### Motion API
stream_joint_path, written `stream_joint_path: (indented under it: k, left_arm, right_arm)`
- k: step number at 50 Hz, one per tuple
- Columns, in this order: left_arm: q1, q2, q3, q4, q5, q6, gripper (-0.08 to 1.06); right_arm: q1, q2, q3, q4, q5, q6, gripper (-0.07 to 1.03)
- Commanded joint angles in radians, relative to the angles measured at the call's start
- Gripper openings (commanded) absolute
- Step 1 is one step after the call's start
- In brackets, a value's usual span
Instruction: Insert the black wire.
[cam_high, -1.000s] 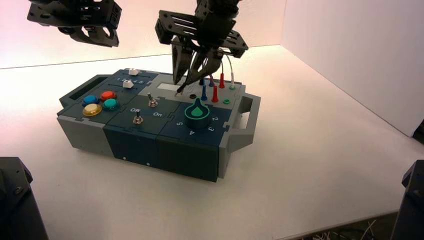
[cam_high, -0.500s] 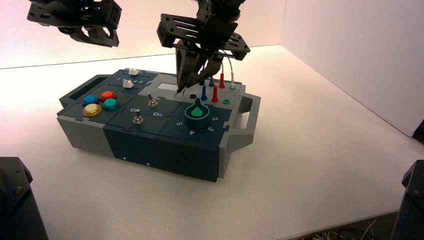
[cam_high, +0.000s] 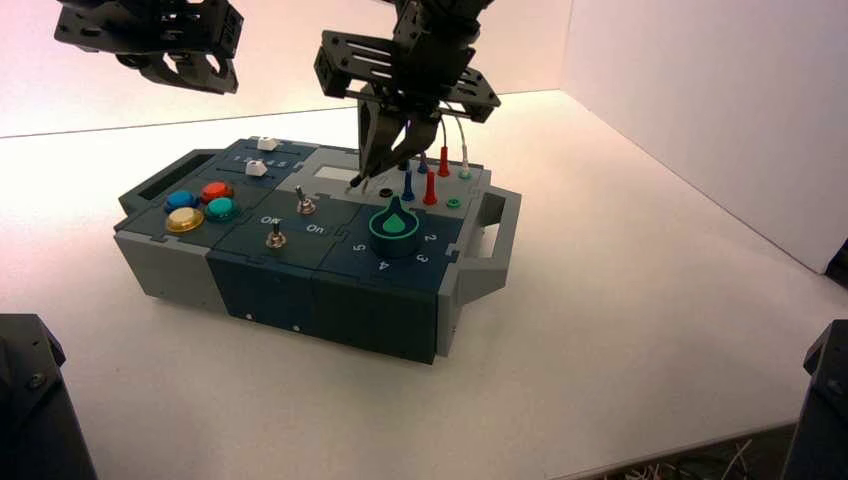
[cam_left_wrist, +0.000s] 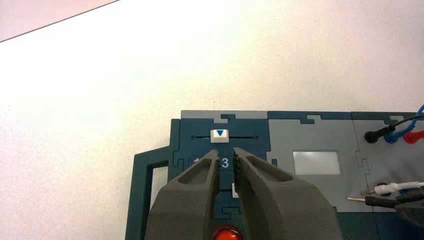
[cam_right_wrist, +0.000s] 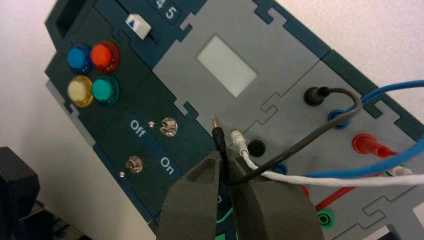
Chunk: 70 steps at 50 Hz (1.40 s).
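Pinched in place, black wire (cam_right_wrist: 218, 140) between right gripper's (cam_right_wrist: 227, 167) fingersSitting clamped, black wire (cam_right_wrist: 218, 140) between right gripper's (cam_right_wrist: 226, 165) fingers

The left gripper (cam_left_wrist: 227, 155) is hanging over the box's slider panel (cam_left_wrist: 252, 145), its two fingers standing slightly apart. A white slider (cam_left_wrist: 219, 136) with a blue triangle is sitting in its slot; a second slider (cam_left_wrist: 235, 191) is partly hiding behind the fingers. A red button (cam_left_wrist: 228, 234) is peeking out below them. A pale window (cam_left_wrist: 316, 163) is lying in the grey panel (cam_left_wrist: 285, 141). Near the picture's edge, a black plug (cam_left_wrist: 379, 134), a blue plug (cam_left_wrist: 391, 137) and a red plug (cam_left_wrist: 412, 137) are standing in a row, while the right gripper (cam_left_wrist: 414, 206) is holding the black wire (cam_left_wrist: 380, 202) beside a white plug (cam_left_wrist: 392, 188).
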Motion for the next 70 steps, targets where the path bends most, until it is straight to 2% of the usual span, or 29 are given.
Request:
stream_joint_path:
  k: [1,15,18,29,39,41,48,55,70]
  left_arm:
    - [-0.006,-0.014,-0.025,0.002,-0.009,0.005,0.17]
    - [-0.006,-0.014,-0.025,0.003,-0.008,0.005,0.17]
    - [-0.006,-0.014,-0.026,0.003,-0.008,0.005,0.17]
    - [-0.006,-0.014,-0.026,0.002,-0.008,0.005,0.17]
    - [-0.006,-0.017,-0.026,0.003,-0.008,0.005,0.17]
    - [-0.006,-0.020,-0.026,0.003,-0.008,0.005,0.17]
    - [-0.006,-0.021,-0.025,0.003,-0.008,0.005,0.17]
    - [-0.006,-0.021,-0.025,0.002,-0.008,0.005,0.17]
    - [-0.006,-0.021,-0.023,0.003,-0.008,0.005,0.17]
  right_arm:
    - [-0.002,-0.008,-0.025,0.003,0.011,-0.003,-0.02]
    - [-0.002,-0.011,-0.043,-0.009,0.017,-0.003,-0.02]
    - [-0.002,-0.018,-0.055,-0.028,0.035,-0.003,-0.02]
    - [-0.025,-0.048,-0.120,-0.109,0.187,-0.003,-0.02]
    - [-0.044,-0.072,-0.164,-0.167,0.279,-0.003,-0.02]
    - [-0.060,-0.078,-0.190,-0.192,0.345,-0.003,-0.02]
    - [-0.064,-0.074,-0.233,-0.224,0.445,-0.003,-0.02]
    - [-0.063,-0.064,-0.262,-0.236,0.500,-0.003,-0.02]
    - [-0.063,-0.003,-0.298,-0.235,0.531,-0.011,-0.02]
